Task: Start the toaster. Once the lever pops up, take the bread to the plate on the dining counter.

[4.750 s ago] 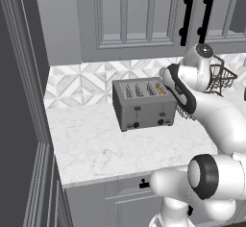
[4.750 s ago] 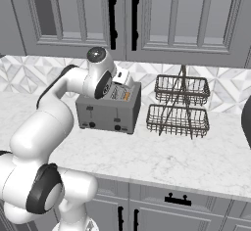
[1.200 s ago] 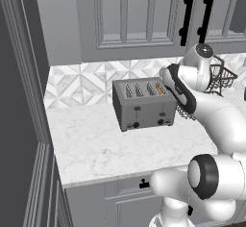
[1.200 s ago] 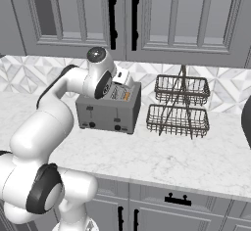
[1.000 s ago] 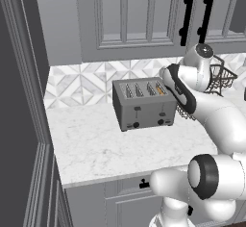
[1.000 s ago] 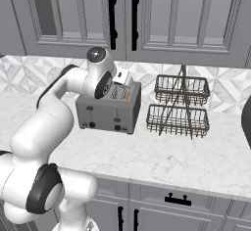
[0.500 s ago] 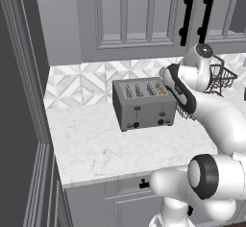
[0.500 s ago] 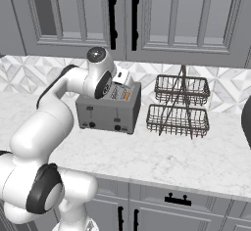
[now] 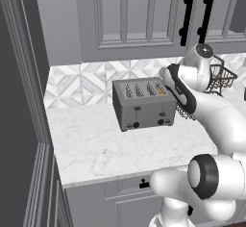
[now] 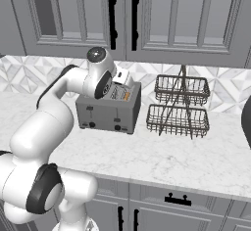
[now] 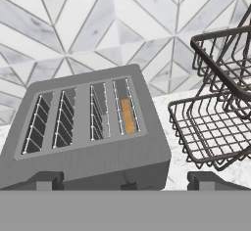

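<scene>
The grey four-slot toaster stands on the marble worktop against the tiled backsplash. A golden strip of bread sits sunk in its rightmost slot. On the front face the right-hand lever is a small black tab. My gripper hovers just above the toaster's right end, open, with its fingertips wide apart and nothing between them. The plate and the dining counter are out of view.
A dark two-tier wire basket rack stands close to the toaster's right. Grey upper cabinets with black handles hang above. A dark object sits at the far right edge. The worktop's front edge is near.
</scene>
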